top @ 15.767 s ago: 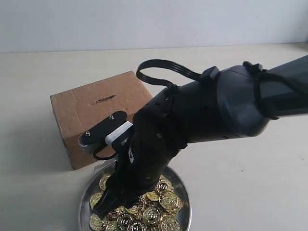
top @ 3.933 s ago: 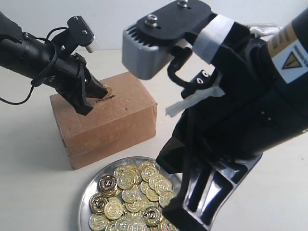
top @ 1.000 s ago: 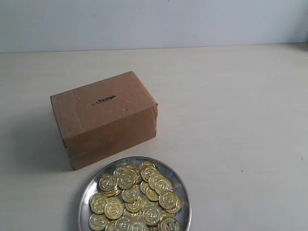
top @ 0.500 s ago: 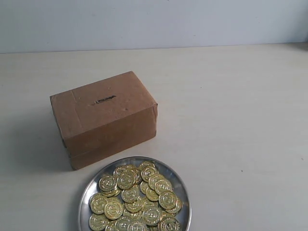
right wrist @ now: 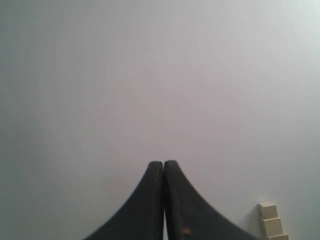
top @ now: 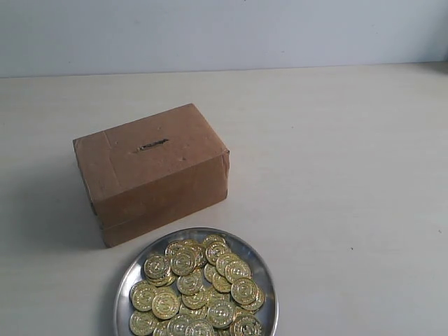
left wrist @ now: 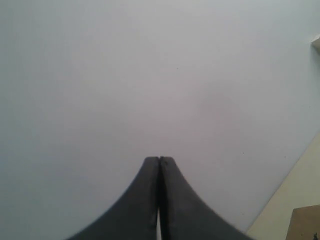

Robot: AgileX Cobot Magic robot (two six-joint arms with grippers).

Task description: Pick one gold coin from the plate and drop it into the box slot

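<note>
- Exterior view: the box (top: 150,171) sits on the counter (top: 336,175) with the slot (top: 152,145) on its upper face. The slot's long axis runs along the box's longer side, a little tilted across the picture.
- The plate (top: 123,285) lies just in front of the box, close to it but apart, and is heaped with gold coins (top: 196,290); part of it is cut off by the picture's edge.
- Neither tool shows in this view, so both are well clear of the plate and box.
- Left wrist view: the left tool (left wrist: 159,160) has its two fingers pressed together with nothing between them. It faces a plain pale wall (left wrist: 150,75).
- A brown corner (left wrist: 306,222), possibly the box, shows far off to one side of the tips, not ahead of them.
- Right wrist view: the right tool (right wrist: 163,163) also has its fingers together and empty, and also faces the wall. Only a small stack of pale blocks (right wrist: 270,220) sits off to one side; no plate or box is in view.
- Judgement: plate and box lie toward the left arm's side, so the left tool looks nearer. Either tool must swing down toward the coins, and a coin must go in edge-on along the slot's length.
</note>
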